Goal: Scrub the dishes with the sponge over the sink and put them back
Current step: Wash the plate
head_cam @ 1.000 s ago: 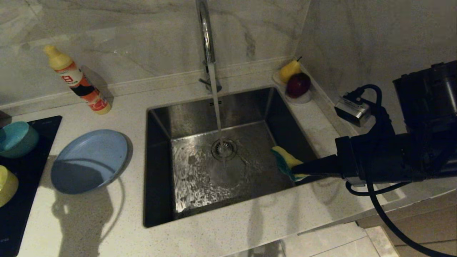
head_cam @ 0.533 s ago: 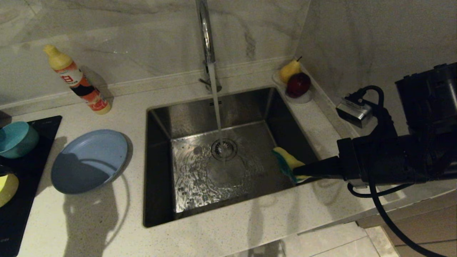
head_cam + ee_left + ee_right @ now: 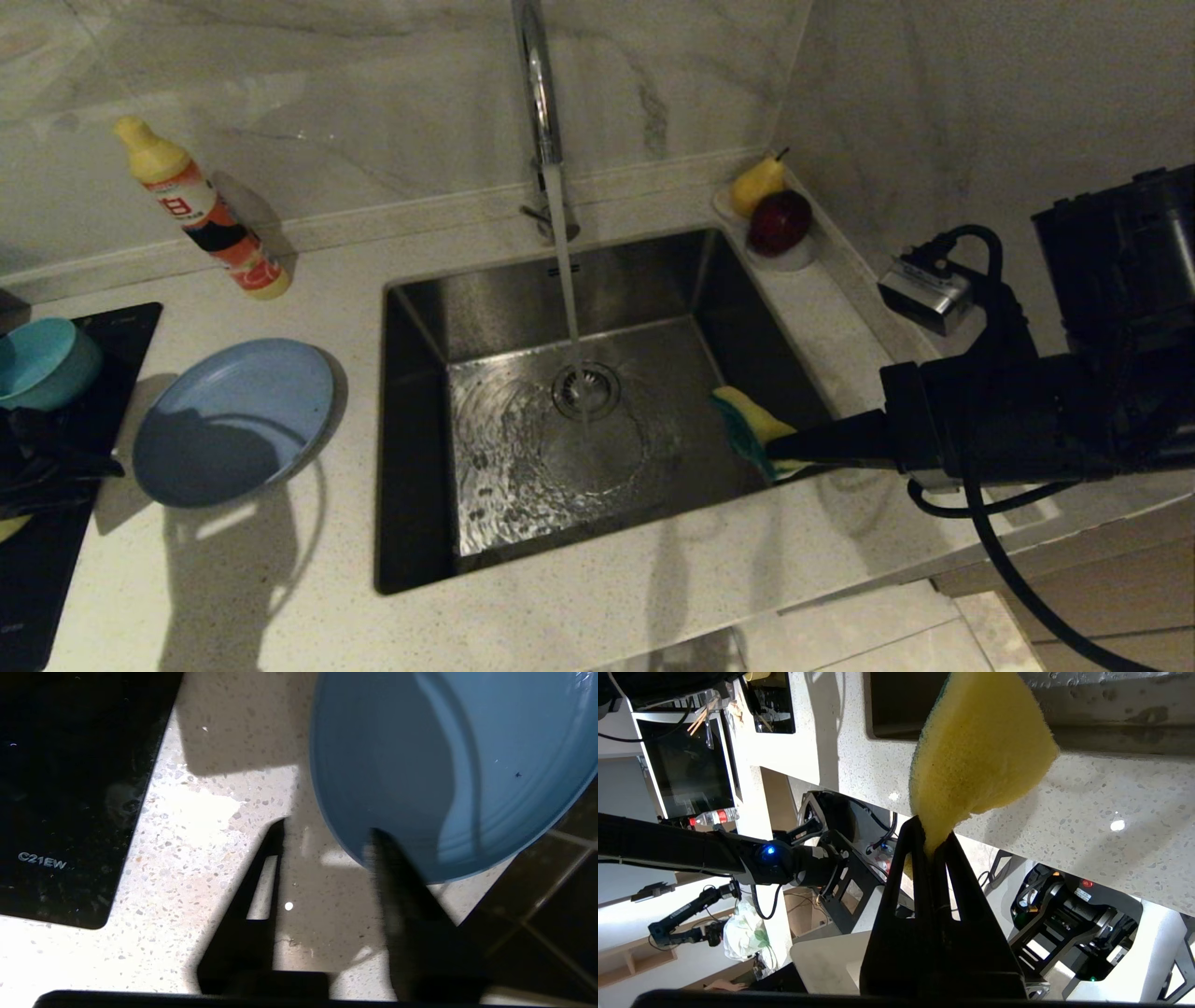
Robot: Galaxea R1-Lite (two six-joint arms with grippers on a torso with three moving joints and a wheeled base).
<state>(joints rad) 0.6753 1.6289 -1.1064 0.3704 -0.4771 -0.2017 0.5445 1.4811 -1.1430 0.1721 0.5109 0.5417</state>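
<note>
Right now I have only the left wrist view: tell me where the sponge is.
Observer: The sponge is pinched in the right gripper, whose jaws are shut on it, over the right edge of the sink.
Operator: Report the tap.
Observer: Water runs from the tap onto the drain strainer.
Operator: Name what lies past my plate.
Observer: A teal bowl sits on the black cooktop, left of the plate and behind the left gripper.
</note>
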